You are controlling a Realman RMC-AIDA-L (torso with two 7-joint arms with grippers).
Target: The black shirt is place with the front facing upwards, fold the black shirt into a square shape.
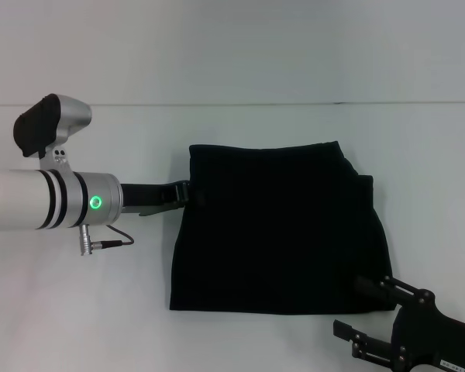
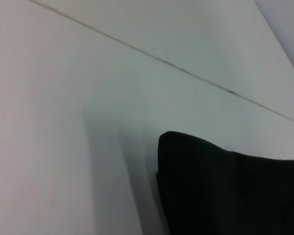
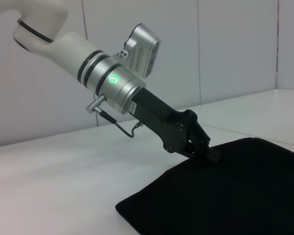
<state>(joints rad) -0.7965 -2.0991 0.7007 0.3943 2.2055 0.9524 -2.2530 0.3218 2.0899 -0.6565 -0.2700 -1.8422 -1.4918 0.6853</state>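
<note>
Black shirt (image 2: 230, 188) corner lies on white table (image 2: 63, 122).

We see a plain white table (image 1: 240, 341) with a thin seam line (image 1: 217, 104) running across its far part. The folded black shirt (image 1: 275, 229) lies flat on it, right of centre.

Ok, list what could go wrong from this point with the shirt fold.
1. The left claw sits at the left edge of the black shirt; if it pulls away while caught on cloth, it could drag the folded layers open.
2. The shirt's right edge looks uneven, with a layer sticking out, so the final shape may not come out square.
3. The right claw is open beside the near right corner and could snag it.
</note>
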